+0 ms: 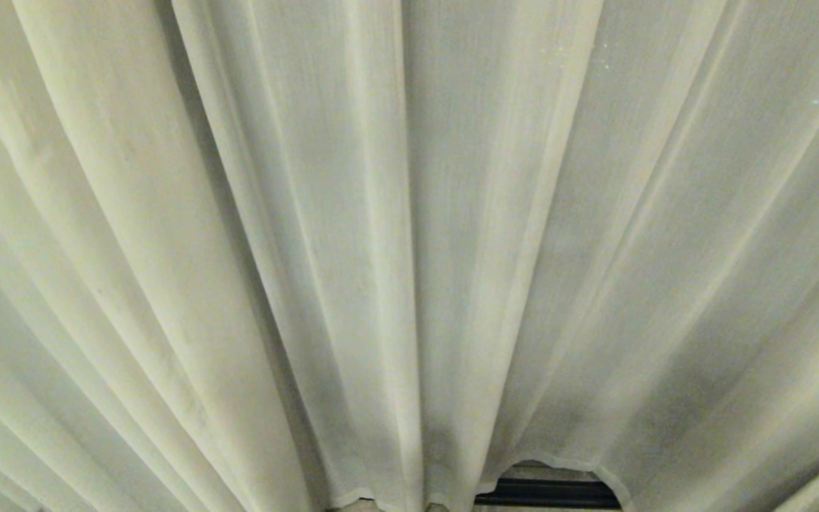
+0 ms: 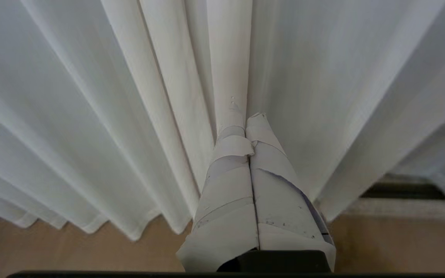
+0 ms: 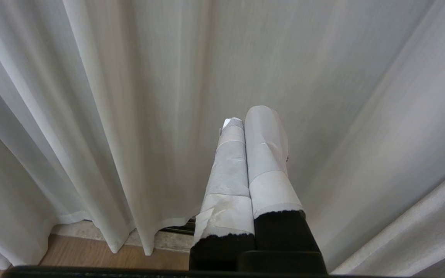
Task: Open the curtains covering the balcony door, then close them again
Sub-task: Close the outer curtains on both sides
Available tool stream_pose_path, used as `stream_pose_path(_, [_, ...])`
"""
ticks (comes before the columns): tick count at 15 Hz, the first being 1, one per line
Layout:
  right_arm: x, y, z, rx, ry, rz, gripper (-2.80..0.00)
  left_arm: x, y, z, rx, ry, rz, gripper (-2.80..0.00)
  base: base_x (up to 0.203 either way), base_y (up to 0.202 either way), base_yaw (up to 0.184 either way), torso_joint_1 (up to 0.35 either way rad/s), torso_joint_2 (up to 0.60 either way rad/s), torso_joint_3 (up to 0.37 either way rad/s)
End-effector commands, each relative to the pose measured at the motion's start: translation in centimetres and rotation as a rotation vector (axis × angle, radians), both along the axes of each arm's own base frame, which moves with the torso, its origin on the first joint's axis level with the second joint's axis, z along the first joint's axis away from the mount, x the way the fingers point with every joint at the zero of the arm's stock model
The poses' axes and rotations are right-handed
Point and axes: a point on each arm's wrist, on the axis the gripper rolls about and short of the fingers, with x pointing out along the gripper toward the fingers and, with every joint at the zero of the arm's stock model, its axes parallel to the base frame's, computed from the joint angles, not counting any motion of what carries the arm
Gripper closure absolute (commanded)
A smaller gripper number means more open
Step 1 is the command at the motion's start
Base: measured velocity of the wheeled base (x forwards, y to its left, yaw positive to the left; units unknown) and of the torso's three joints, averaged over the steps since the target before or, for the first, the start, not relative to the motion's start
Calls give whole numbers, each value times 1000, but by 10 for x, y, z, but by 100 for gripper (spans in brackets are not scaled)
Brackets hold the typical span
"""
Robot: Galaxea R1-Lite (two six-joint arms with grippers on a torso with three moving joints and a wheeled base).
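Plainly, the curtains (image 1: 409,235) hung drawn across the whole head view, their pleats running top to floor, so the long axis of every fold was vertical and any parting would have to go sideways. On the left, the left gripper (image 2: 245,116) had its taped fingers pressed together on nothing, the tips right at the narrow fold where two hemmed edges seemed to meet; that seam lay straight ahead of it, very close or touching, I could not tell which. Near the middle of the head view the same seam ran down to the hems, and just right of it a scalloped lift in the hem showed a dark strip of the balcony door (image 1: 548,492) frame at floor level. On the right, the right gripper (image 3: 251,116) was likewise clenched and empty, facing a plain stretch of the right panel. By my reading the left arm sat nearer the seam.
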Motion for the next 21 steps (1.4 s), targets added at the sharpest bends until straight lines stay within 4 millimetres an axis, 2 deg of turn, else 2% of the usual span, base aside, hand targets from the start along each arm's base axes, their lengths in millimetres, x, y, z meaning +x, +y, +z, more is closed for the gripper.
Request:
stream_pose_path(1, [0,0,0,-1,2,1,0,-10,0,-6,11,-66,-7,0,0,0,0,0,0,0])
stream_pose_path(5, [0,0,0,-1,2,1,0,-20,0,-8,14,-200,-8,0,0,0,0,0,0,0])
stream_pose_path(21, [0,0,0,-1,2,1,0,-20,0,-8,3,-200,-9,0,0,0,0,0,0,0])
